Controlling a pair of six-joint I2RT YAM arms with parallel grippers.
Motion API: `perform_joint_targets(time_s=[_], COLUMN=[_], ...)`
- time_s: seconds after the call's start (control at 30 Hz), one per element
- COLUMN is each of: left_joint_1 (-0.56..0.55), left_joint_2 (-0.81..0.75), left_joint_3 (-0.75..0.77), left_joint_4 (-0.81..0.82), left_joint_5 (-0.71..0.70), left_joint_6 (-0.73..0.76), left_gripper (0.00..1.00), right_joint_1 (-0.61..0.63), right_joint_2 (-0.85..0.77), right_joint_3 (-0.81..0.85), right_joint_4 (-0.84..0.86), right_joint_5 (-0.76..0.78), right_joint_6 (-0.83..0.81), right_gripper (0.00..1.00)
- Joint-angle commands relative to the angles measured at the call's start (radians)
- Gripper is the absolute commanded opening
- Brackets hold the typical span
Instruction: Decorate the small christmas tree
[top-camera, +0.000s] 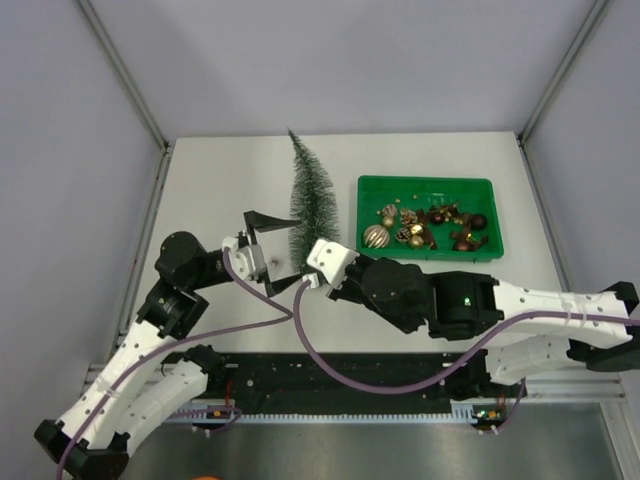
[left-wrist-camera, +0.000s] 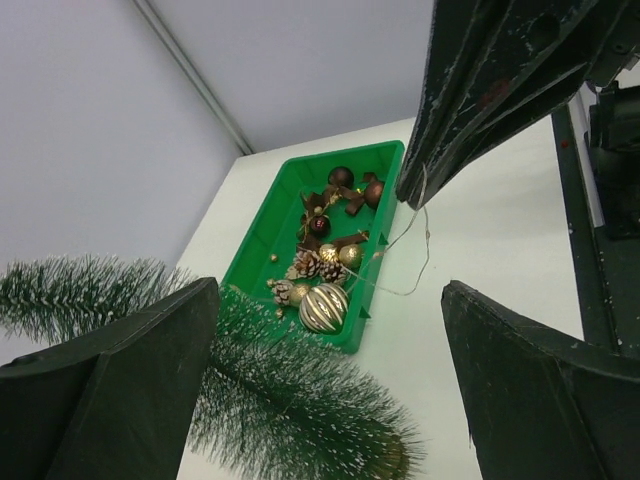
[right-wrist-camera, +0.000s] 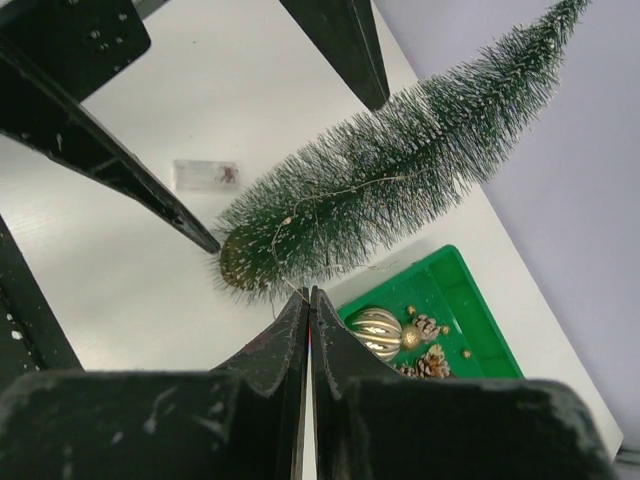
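- The small christmas tree stood on the bench beside the green tray.
- The right end effector was clenched on the draped light wire; the left end effector gaped, released.
- This looked like the stringing step; the next move called for winding the wire round the branches.

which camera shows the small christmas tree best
The right wrist view: the small christmas tree shows large from base to tip, with a thin wire strung along it. The top external view shows it whole but small; the left wrist view shows only part.
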Motion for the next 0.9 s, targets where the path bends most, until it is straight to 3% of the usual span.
perform_joint_targets(time_s=[0.0,0.23,0.3,0.47,0.63,0.77,0.87], left_joint_1=[-0.031,-0.048,-0.053,-0.051,-0.056,-0.059,-0.059], left_joint_2=[0.011,0.014,0.017,0.035,0.052,0.057,0.051], left_joint_3=[0.048,0.051,0.048,0.037,0.034,0.034,0.031], left_joint_4=[-0.012,-0.110,-0.106,-0.040,0.016,0.034,0.049], left_joint_5=[0.008,0.043,0.026,-0.003,0.015,-0.003,-0.031], left_joint_6=[0.152,0.226,0.232,0.179,0.146,0.123,0.100], left_gripper=[0.99,0.96,0.90,0.65,0.57,0.22,0.06], right_joint_1=[-0.026,-0.070,-0.079,-0.079,-0.079,-0.079,-0.079], right_joint_2=[0.028,0.065,0.066,0.066,0.063,0.074,0.069], right_joint_3=[0.069,0.086,0.091,0.089,0.089,0.089,0.080], right_joint_4=[0.058,0.076,0.081,0.082,0.079,0.081,0.086], right_joint_5=[-0.062,-0.116,-0.124,-0.133,-0.144,-0.147,-0.136], right_joint_6=[-0.037,-0.052,-0.054,-0.051,-0.038,-0.032,-0.016], right_gripper=[0.00,0.00,0.00,0.00,0.00,0.00,0.00])
